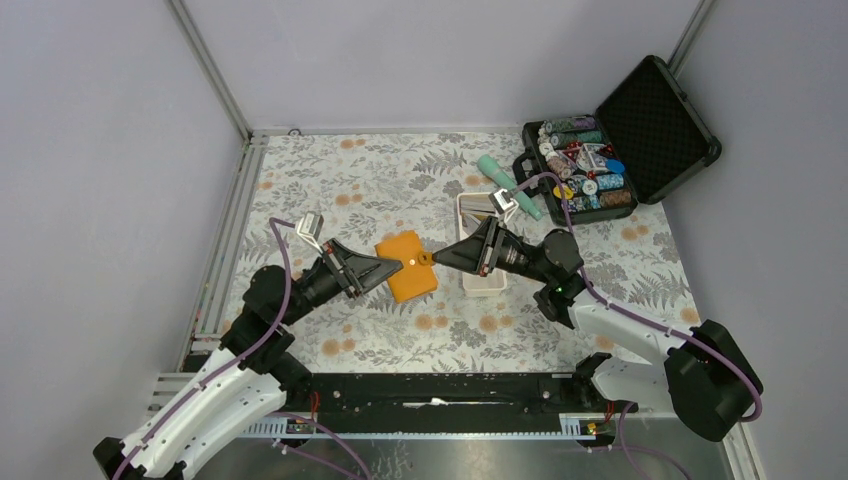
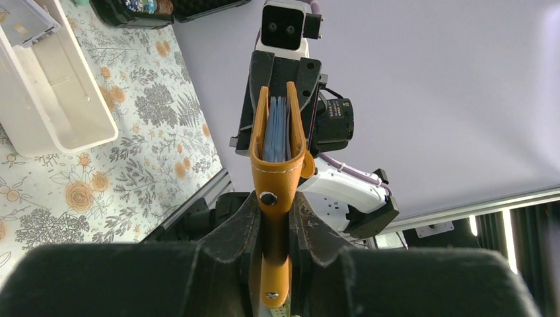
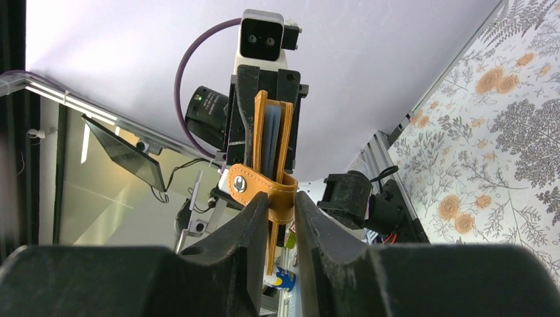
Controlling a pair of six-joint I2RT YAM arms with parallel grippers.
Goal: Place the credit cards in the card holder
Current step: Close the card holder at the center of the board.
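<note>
Left gripper (image 1: pixel 385 265) is clamping tight on the left edge of the card holder (image 1: pixel 415 280), its fingers (image 2: pixel 241 228) pressing both covers together. From the left wrist the holder is showing edge-on. The snap stud (image 2: pixel 267 197) is sitting just past the fingertips, and the light blue pockets (image 2: pixel 277 129) are standing between the covers beyond it. The holder's near end is disappearing between the fingers, cut off from sight. Whatever is sitting inside the pockets is not resolving.

Right gripper (image 1: pixel 450 255) is meeting the holder from the opposite side, jaws nearly together. It appears to be pinching the snap tab (image 1: pixel 425 258), though the black fingers (image 3: pixel 254 221) are hiding the contact itself.

Just behind the right gripper the white tray (image 1: pixel 483 285) is lying on the floral table (image 1: pixel 330 190), its middle covered by the arm. The credit cards (image 1: pixel 478 207) are showing as grey and tan slivers at the tray's far end, too small to count.

Farther beyond the right gripper a teal object (image 1: pixel 500 175) is lying mostly in view, crossed by the arm's cable. To its right, the open black case (image 1: pixel 655 110) is holding poker chips (image 1: pixel 585 165), their markings too small to read.
</note>
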